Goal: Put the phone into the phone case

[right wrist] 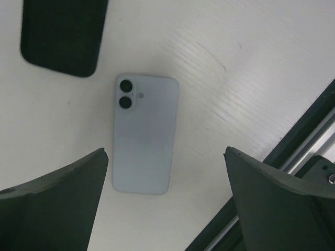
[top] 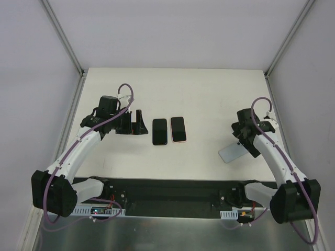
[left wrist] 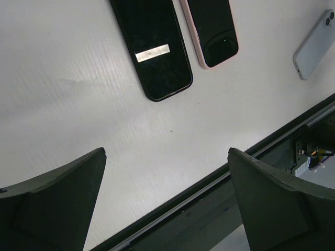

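Black phone lies flat just beside pink-rimmed phone; blue phone lies face-down, apart.

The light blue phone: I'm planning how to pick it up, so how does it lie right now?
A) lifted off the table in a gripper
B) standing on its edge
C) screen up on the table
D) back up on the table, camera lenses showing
D: the light blue phone lies flat on the table with its two camera lenses facing up.
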`<state>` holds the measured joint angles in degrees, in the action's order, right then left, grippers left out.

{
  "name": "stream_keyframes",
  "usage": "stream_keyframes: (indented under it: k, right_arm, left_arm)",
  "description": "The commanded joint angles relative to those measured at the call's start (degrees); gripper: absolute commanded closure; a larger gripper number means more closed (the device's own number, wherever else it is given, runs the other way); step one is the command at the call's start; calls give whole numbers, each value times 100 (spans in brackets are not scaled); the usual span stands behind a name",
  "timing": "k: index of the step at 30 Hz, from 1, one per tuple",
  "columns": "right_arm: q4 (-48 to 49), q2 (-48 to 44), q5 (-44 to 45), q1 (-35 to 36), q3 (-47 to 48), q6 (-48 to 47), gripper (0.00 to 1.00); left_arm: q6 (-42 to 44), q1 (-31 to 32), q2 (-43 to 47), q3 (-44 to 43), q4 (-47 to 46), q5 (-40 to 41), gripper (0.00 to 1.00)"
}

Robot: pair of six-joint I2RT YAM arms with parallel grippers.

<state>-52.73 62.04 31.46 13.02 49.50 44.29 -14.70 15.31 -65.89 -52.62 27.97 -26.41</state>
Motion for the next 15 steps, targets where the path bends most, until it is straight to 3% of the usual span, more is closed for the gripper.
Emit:
stream_keyframes:
  k: [1,3,7,15]
  right_arm:
    - [499,937,106,-763,472,-595,4]
    - [544,1414,-17,-975,963,-877,1]
    - [675,2748,-509,-1528,1615,-1002,26]
    - [1397,3823,-1555,-2162,1914,-1028,50]
  left_arm:
    - [-24,-19,155,-38,-19,-4,1]
    - [-42,-19,173,-29,-28,-4,1]
    - [-33,-19,217,-29,-19,31,1]
    - [-33,-11,217,-29,-28,22,1]
